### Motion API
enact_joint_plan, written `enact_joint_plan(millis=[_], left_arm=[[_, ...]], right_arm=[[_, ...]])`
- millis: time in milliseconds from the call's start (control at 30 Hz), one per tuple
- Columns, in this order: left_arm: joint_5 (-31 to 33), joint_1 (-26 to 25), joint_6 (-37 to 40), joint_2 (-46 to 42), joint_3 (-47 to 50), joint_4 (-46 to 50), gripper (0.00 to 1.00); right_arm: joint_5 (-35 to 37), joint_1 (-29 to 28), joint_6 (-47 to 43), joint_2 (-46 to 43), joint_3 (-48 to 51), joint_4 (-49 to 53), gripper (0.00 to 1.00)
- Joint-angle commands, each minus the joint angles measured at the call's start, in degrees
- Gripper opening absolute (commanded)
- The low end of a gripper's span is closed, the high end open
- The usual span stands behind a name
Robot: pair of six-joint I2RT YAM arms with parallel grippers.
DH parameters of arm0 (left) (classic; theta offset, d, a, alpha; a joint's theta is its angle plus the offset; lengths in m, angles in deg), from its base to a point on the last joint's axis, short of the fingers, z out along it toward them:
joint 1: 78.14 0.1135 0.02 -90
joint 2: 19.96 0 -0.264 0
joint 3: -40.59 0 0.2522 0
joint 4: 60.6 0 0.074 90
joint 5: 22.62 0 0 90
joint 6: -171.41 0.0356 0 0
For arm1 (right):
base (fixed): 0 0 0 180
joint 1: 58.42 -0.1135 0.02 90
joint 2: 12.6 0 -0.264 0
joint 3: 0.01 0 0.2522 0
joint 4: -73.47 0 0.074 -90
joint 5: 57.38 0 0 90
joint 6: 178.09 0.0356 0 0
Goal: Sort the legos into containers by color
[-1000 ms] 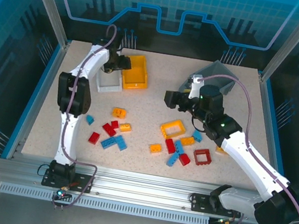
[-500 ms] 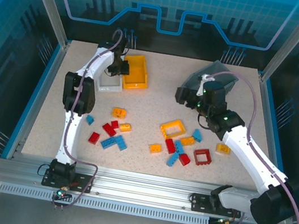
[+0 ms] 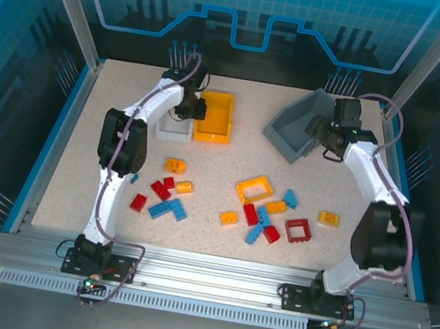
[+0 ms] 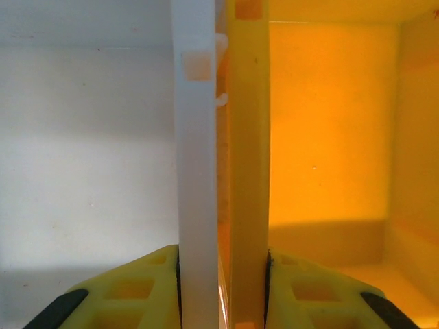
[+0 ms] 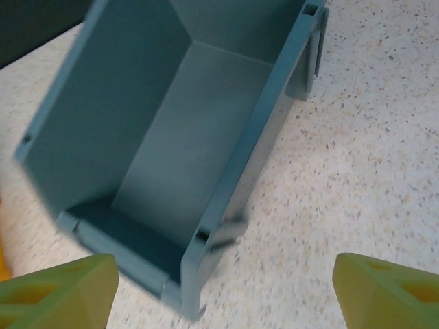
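Clamped the left jaws together on two walls at once, the touching sides of the white bin (image 4: 197,171) and the yellow bin (image 4: 247,171), at the far left of the counter (image 3: 222,152). Held the right jaws wide apart and empty above the dark grey bin (image 5: 171,151) at the far right, nothing inside it. Left the legos (image 3: 250,214) scattered in two loose clusters across the near half of the counter, red, blue and orange-yellow mixed, none seen in any bin. Appeared to be arranging the containers, with sorting proper not yet begun. Called next, most likely, for shifting the paired bins into place and releasing them, for a firm hold on the grey bin's rim if it needed moving too, then for picking single bricks from the crowded piles without dragging their neighbours.
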Motion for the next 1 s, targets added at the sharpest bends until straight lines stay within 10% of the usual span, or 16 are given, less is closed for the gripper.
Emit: enact_joint_plan(millis=[0, 500, 967], left_arm=[[-3.7, -2.8, -5.1, -2.7, 2.4, -2.4, 0.28], [-3.0, -7.2, -11.3, -2.3, 3.8, -4.3, 0.28], [-0.3, -8.4, -11.3, -3.1, 4.6, -2.8, 0.34]], right_arm=[[-1.6, 1.4, -1.7, 6.8, -6.9, 4.2, 0.81], [5.3, -2.1, -15.8, 16.7, -15.5, 10.6, 0.25], [1.4, -7.3, -25.2, 16.7, -16.0, 10.5, 0.25]])
